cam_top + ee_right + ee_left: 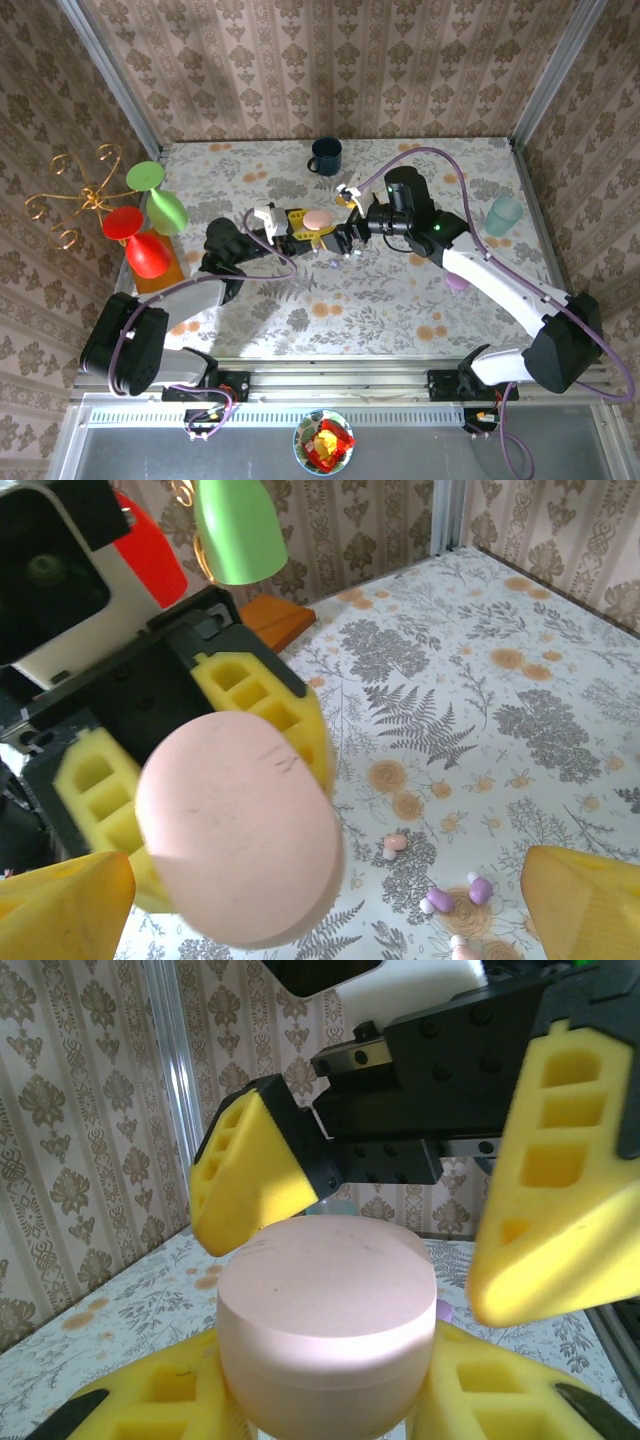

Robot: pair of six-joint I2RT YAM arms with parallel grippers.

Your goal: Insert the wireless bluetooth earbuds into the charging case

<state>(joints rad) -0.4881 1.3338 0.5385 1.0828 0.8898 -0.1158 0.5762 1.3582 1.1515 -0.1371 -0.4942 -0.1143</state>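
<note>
A pink oval charging case (325,1300), lid down, is held off the table with my left gripper (325,1395) shut on its lower half. In the top view the case (318,217) hangs over mid-table. My right gripper (385,1250) stands open, one yellow finger on each side of the case's top, not touching it. From the right wrist the case (240,830) looms between my right gripper's (320,920) spread fingertips. Earbuds lie on the tablecloth below: a pink earbud (396,843) and two lilac earbuds (438,900) (480,888).
A blue mug (325,155) stands at the back, a teal cup (503,215) at the right. Green and red goblets (150,215), an orange block and a gold wire stand crowd the left. A lilac thing (457,282) lies beside my right arm.
</note>
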